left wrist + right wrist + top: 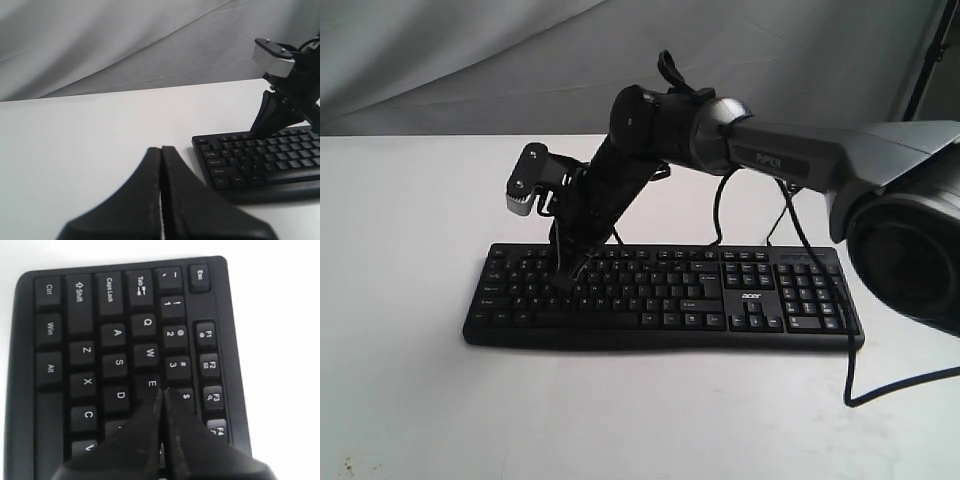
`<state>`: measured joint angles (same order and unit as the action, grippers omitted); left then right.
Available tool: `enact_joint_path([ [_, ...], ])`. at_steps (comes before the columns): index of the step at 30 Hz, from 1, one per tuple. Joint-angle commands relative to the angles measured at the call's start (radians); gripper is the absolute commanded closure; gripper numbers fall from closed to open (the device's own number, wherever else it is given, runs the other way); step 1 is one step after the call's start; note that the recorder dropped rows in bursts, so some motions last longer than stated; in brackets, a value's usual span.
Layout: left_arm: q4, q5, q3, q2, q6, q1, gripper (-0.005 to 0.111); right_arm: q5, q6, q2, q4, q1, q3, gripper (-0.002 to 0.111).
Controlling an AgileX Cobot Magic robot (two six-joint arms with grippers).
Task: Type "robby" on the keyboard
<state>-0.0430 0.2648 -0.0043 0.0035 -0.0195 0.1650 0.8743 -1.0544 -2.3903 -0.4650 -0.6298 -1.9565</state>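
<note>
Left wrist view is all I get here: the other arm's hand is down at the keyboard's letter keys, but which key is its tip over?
Observer: The right wrist view shows the right hand shut, its tip on the keyboard at the edge between E and the $ key.
Operator: Is R visible?
Observer: No, the fingers cover the keys beyond E.
Operator: What lies past my cut-off?
Observer: The exterior view shows a number pad and the acer logo.

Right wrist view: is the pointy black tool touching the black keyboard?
Cannot tell. In the right wrist view the shut black pointed tool ends over the flat black plastic keyboard beside the E key, but neither gap nor contact shows plainly.
</note>
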Motion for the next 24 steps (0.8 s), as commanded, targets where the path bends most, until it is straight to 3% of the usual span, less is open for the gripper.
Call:
enact_joint_path([
  [1, -0.005, -0.005, 0.004, -0.003, -0.003, 0.006, 0.107, 0.026, -0.002, 0.045, 0.01, 0.009, 0.005, 0.108],
  [10, -0.005, -0.005, 0.004, -0.003, -0.003, 0.006, 0.107, 0.138, 0.036, 0.062, 0.006, 0.088, 0.032, 0.108],
  [24, -0.005, -0.005, 0.004, -0.003, -0.003, 0.006, 0.107, -0.105, -0.17, 0.234, -0.104, 0.169, 0.403, 0.108],
])
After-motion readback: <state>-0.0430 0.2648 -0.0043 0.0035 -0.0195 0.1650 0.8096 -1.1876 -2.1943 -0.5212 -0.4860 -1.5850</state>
